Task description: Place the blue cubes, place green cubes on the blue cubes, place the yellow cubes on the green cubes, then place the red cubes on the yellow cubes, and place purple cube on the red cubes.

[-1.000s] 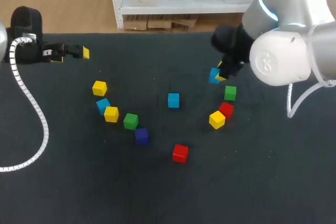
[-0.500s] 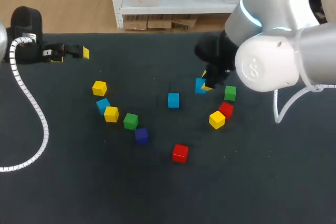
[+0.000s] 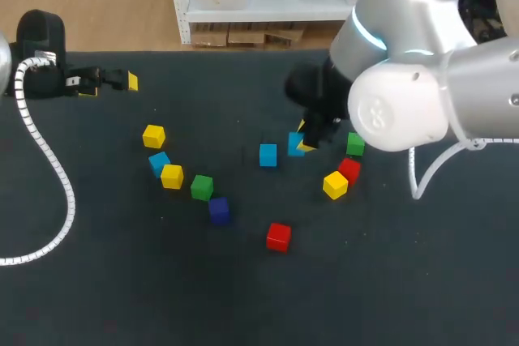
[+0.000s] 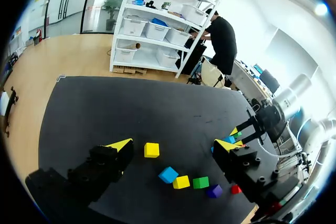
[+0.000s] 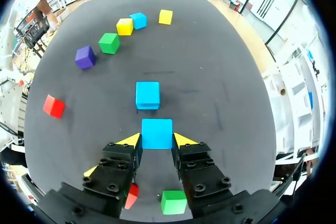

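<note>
My right end effector (image 5: 157, 139) is pinching a blue cube (image 3: 295, 143), mid-frame, just beside a second blue cube (image 3: 268, 154). My left end effector (image 4: 173, 145) is hanging spread, empty, upper left. Nothing is standing stacked yet; every tier is pending.

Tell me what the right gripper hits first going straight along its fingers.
Probably the loose blue cube just ahead; the right gripper, shut on the held blue cube, points at it. Height is unclear, so it might pass over.
</note>
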Available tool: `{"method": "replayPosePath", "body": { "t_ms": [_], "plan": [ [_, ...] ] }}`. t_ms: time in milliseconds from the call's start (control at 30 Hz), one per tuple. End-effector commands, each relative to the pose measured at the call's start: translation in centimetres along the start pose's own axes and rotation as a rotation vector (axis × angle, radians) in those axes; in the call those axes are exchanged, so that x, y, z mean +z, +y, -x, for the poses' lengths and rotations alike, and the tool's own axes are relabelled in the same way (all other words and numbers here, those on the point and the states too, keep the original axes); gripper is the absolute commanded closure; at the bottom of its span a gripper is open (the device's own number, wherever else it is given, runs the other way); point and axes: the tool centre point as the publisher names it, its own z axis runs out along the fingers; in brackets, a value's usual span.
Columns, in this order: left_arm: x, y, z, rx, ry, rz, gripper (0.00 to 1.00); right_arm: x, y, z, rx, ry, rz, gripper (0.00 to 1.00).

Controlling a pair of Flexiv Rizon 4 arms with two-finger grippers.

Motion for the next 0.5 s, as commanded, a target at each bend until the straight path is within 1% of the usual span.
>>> {"method": "replayPosePath", "body": {
  "t_ms": [33,500],
  "plan": [
    [0.0,0.0,0.0,0.0,0.0,0.0,0.0,0.3,0.4,0.2,-0.002,0.0,-0.001,1.0],
    [0.0,0.0,0.0,0.0,0.0,0.0,0.0,1.1,1.6,0.1,0.002,0.005,0.009,1.0]
  ]
}}
